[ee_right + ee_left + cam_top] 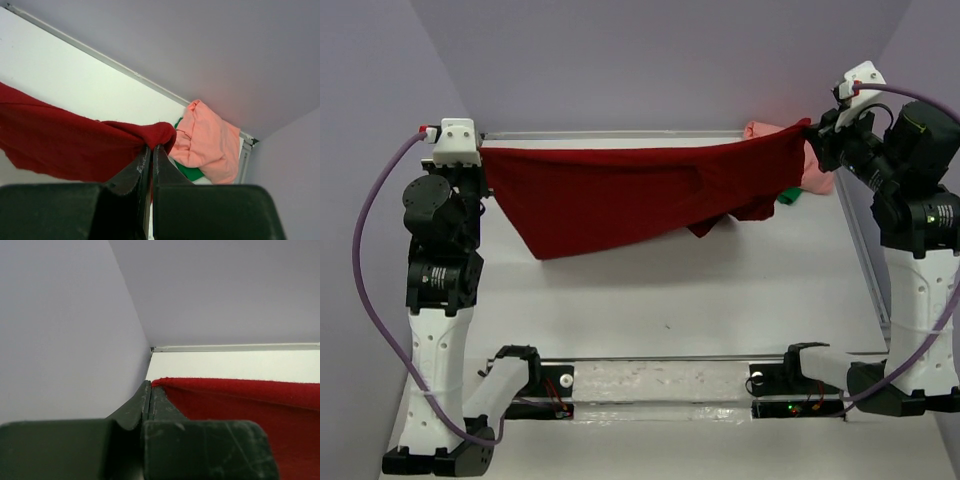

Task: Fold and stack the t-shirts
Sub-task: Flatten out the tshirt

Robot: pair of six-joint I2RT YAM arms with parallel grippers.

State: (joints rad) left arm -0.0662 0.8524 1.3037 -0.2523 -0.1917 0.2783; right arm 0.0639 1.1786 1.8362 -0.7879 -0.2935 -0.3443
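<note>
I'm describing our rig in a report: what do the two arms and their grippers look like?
The left arm and right arm each have white lower links and black joint housings. A purple cable loops from each wrist's white block to the base. The left gripper and right gripper have dark, scuffed flat fingers.

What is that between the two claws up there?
A dark red t-shirt, stretched from the left gripper to the right gripper, each shut on one end. The top view shows it best.
</note>
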